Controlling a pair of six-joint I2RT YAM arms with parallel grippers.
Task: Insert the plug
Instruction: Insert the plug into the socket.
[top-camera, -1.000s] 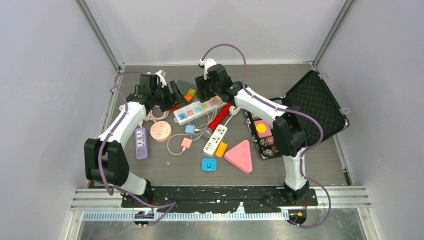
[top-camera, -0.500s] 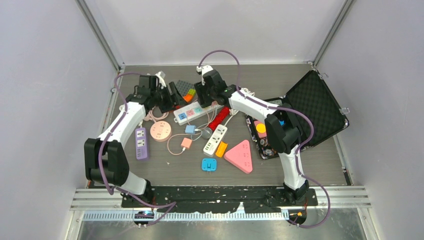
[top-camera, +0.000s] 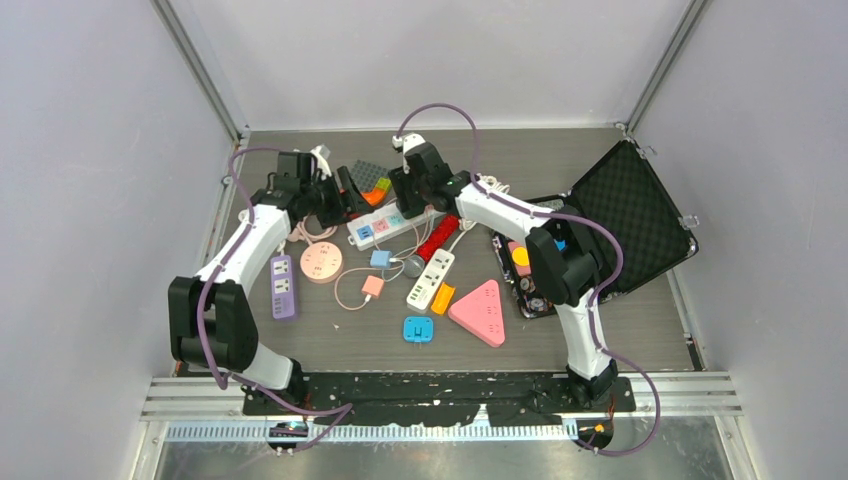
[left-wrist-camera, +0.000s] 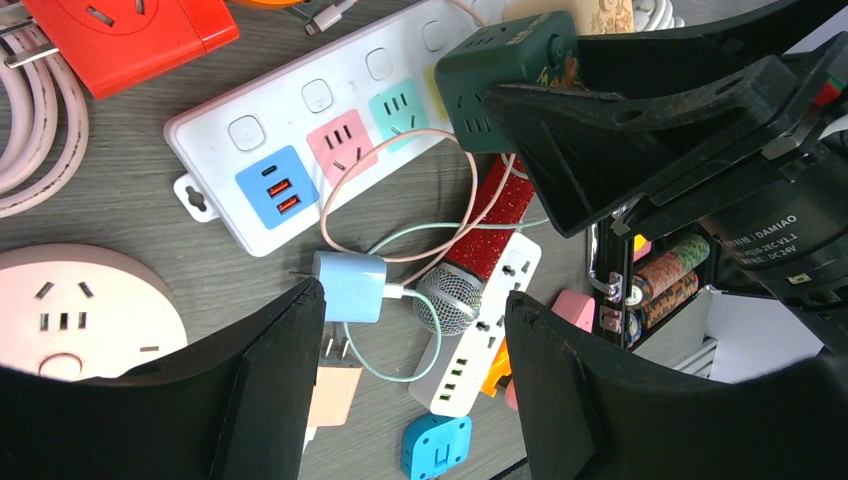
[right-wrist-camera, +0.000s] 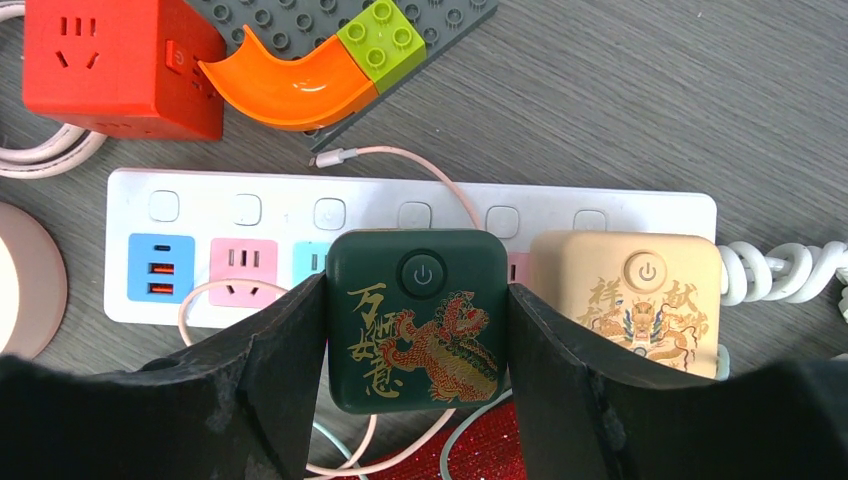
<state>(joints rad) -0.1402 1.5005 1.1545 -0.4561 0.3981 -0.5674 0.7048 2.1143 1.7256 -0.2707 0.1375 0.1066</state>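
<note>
Green plug (right-wrist-camera: 415, 320): held flat over the strip, power button facing up, gold lettering readable.
Right gripper (right-wrist-camera: 415, 290): mine, clamped on the green plug, one finger (right-wrist-camera: 250, 400) pressed against each side.
Strip (right-wrist-camera: 205, 190): white, lying across the table (right-wrist-camera: 650, 100); the green plug covers sockets near its middle.
Beige cube (right-wrist-camera: 625, 300): sits on the strip just beside the green plug, almost touching it, and looks to me already plugged in.
Done so far: the green plug is in my grip, over the strip and squared with its row of sockets.
Left to do, as I judge it: press the green plug home, then let go. Neither wrist view shows the prongs, so I cannot tell whether they have entered a socket.
Risk: the beige cube leaves little room on that side; a small slide could jam the two bodies together.
Left gripper (left-wrist-camera: 412, 300): mine, jaws wide and empty, hovering over the blue charger (left-wrist-camera: 350, 285) and the mic (left-wrist-camera: 495, 220), near the strip's USB end.
Free sockets: the pink and blue ones at that end stay uncovered.
Around: a red cube (right-wrist-camera: 110, 65) lies beyond the strip, close to its far edge.
</note>
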